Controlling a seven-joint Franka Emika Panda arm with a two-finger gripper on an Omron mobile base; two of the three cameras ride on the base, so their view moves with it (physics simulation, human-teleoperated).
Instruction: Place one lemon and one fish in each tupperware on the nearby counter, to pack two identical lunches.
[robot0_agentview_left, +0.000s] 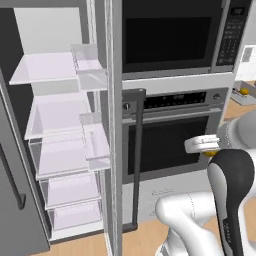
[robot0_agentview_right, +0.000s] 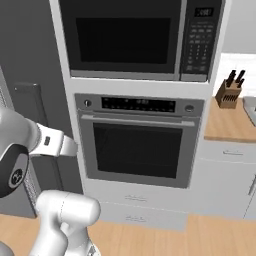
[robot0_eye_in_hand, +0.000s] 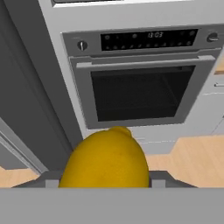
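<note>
The tool's (robot0_eye_in_hand: 105, 186) fingertips show on either side of the lemon (robot0_eye_in_hand: 105, 159) in the hand view, and in the left base view only a yellow sliver (robot0_agentview_left: 212, 153) peeks beneath the white hand. The tool is clenched on the lemon, held in mid-air before the wall oven (robot0_eye_in_hand: 140, 92). Its nubbed end points away from the hand toward the oven door; the counter (robot0_agentview_right: 229, 122) lies off to the right.

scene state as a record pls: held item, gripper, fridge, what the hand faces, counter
held item: lemon, yellow, between the fingers
gripper: gripper shut on lemon, carried in front of the oven
fridge: fridge door open, shelves look bare
facing: wall oven, door closed, microwave above
counter: counter to the right of the oven, with knife block
tupperware, fish: cannot tell
</note>
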